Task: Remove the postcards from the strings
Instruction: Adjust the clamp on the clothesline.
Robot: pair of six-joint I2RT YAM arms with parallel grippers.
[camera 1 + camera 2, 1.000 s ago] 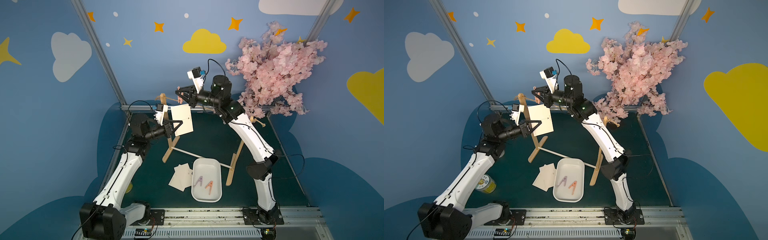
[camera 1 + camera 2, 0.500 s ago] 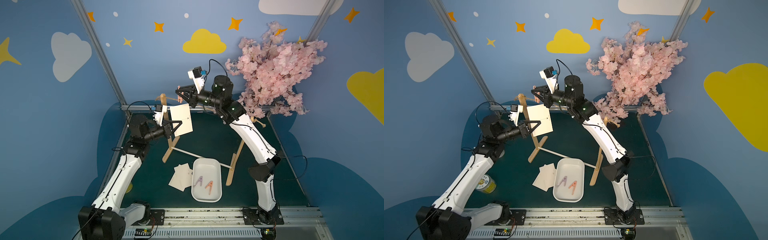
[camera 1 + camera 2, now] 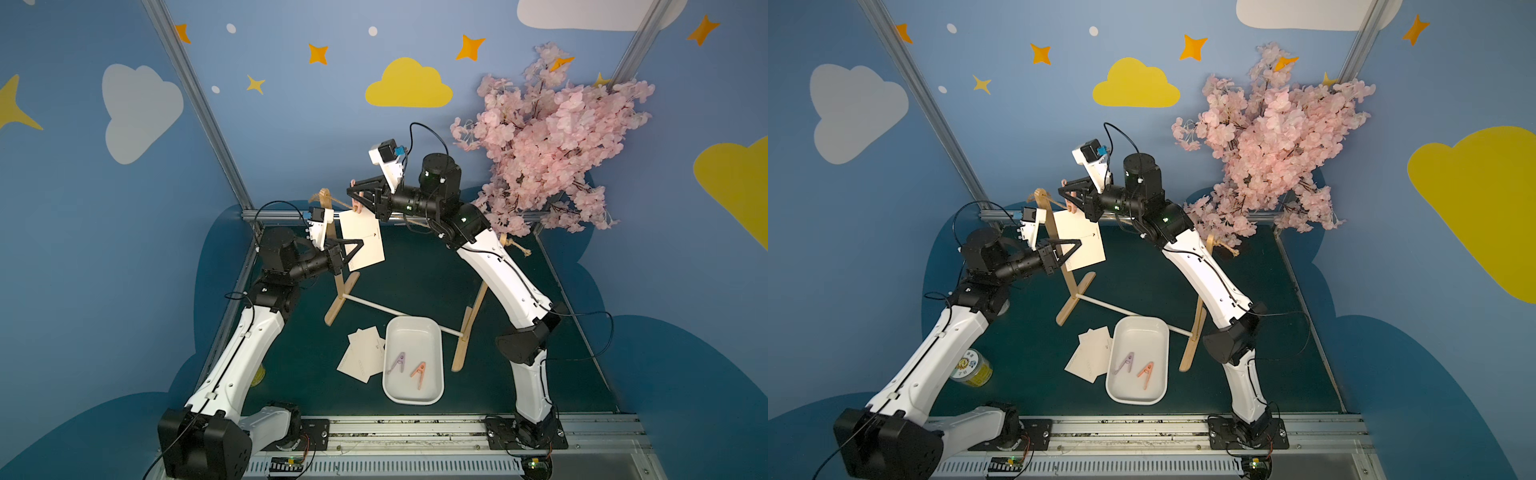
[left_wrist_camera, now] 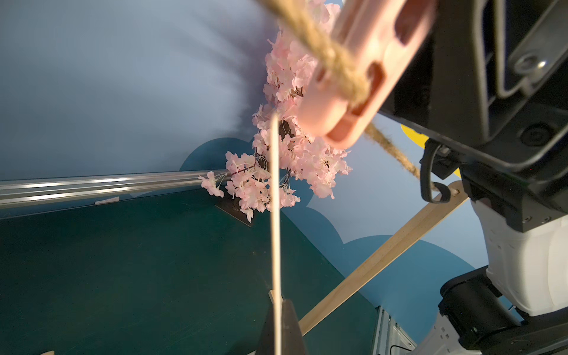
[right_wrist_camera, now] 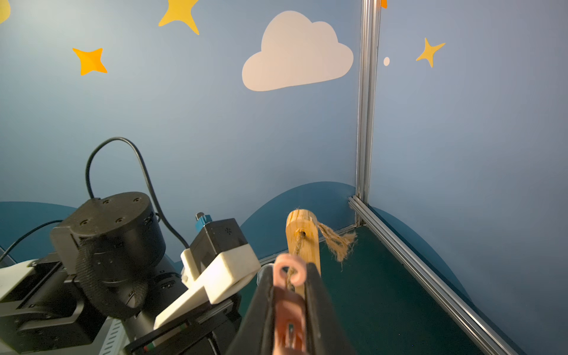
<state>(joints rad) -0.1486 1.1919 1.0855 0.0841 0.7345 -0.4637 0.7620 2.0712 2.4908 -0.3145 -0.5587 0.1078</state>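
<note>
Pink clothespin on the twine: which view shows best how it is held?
Right wrist view: the pink clothespin fills the foreground, pinched in the right gripper. The left wrist view shows its other end on the twine close up; both top views show it tiny, partly hidden.

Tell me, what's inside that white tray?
A lilac peg and a salmon peg lie loose in the tray. Nothing else shows; only the tray floor right beneath them is covered.

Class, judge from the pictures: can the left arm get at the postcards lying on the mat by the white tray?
Probably not yet: the left gripper is shut on the hanging postcard, so its jaws are taken. Nothing lies over the loose postcards, so once free it likely could.
</note>
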